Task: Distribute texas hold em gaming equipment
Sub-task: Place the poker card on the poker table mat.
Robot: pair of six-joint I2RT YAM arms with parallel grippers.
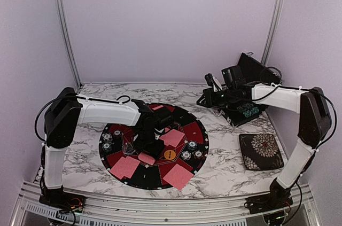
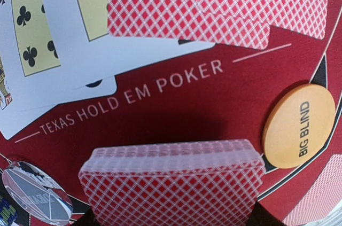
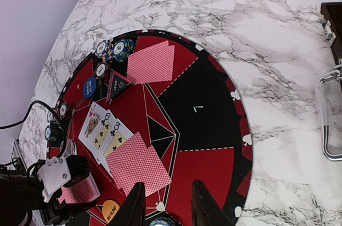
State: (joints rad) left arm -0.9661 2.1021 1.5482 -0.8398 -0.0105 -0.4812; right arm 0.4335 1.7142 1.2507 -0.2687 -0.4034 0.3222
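A lab test booth is showing here: plain lilac walls (image 1: 171, 23) with aluminium corner posts (image 1: 65, 28) are enclosing a marble-patterned desk (image 1: 224, 167). A metal rail (image 1: 160, 207) is running along its near edge, carrying both arm bases.

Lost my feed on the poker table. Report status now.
Left gripper shut on card deck, low over the mat. Right gripper open, empty, hanging above the mat edge. Cards already dealt; orange Big Blind button beside deck. Nothing obstructing.
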